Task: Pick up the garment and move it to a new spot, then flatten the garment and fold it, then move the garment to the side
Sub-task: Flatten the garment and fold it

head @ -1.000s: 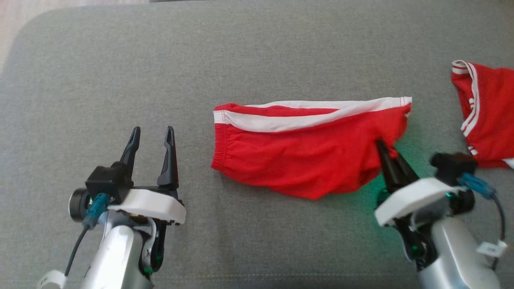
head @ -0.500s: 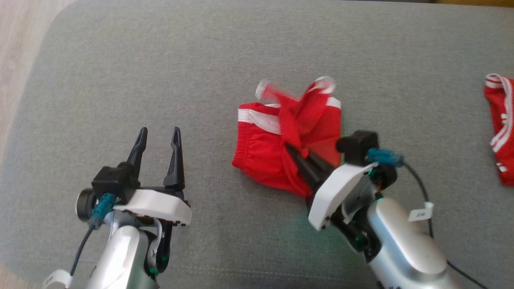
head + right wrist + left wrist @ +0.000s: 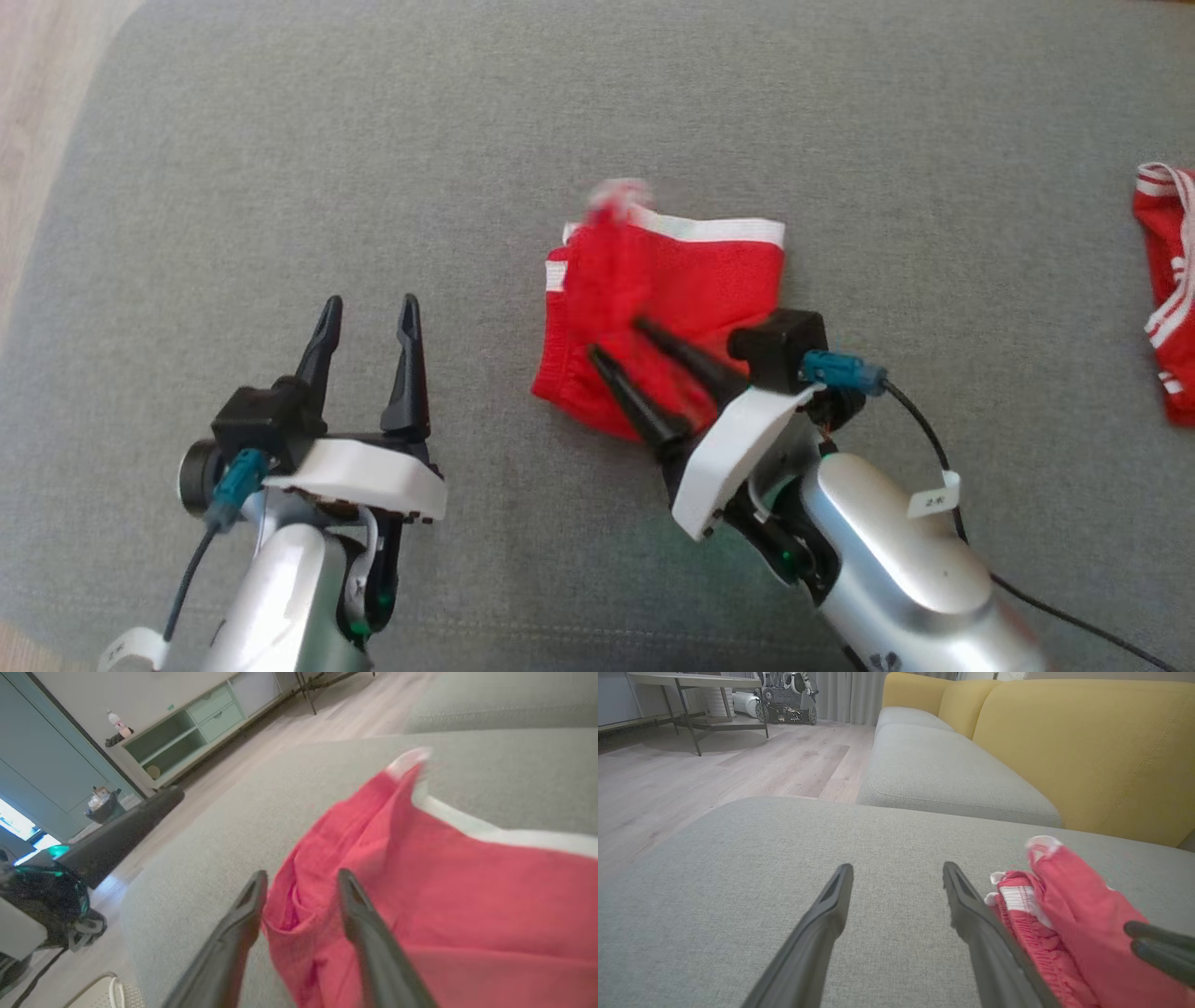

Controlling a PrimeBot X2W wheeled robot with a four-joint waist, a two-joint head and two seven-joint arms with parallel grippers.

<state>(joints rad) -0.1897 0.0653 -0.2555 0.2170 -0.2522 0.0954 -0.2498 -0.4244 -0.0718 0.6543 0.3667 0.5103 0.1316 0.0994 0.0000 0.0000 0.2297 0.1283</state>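
The garment [image 3: 691, 280], red shorts with white trim, lies folded in half on the grey cushion [image 3: 373, 140], its white band along the far edge. My right gripper [image 3: 616, 337] is open, its two fingers spread above the near-left part of the shorts. In the right wrist view the right gripper [image 3: 302, 874] straddles a loose red fold of the garment [image 3: 467, 872] without clamping it. My left gripper [image 3: 370, 302] is open with nothing in it, left of the shorts. The left wrist view shows the left gripper [image 3: 897, 867] with the garment [image 3: 1069, 914] just to its right.
A second red and white garment [image 3: 1167, 289] lies at the right edge of the cushion. Wooden floor [image 3: 37, 56] starts past the cushion's rounded left edge. A yellow backrest [image 3: 1087, 742] rises behind the seat.
My right gripper carried the shorts' right end leftwards over the left half, then opened and let go. The shorts now lie folded. The head view has shifted; the left arm stayed still.
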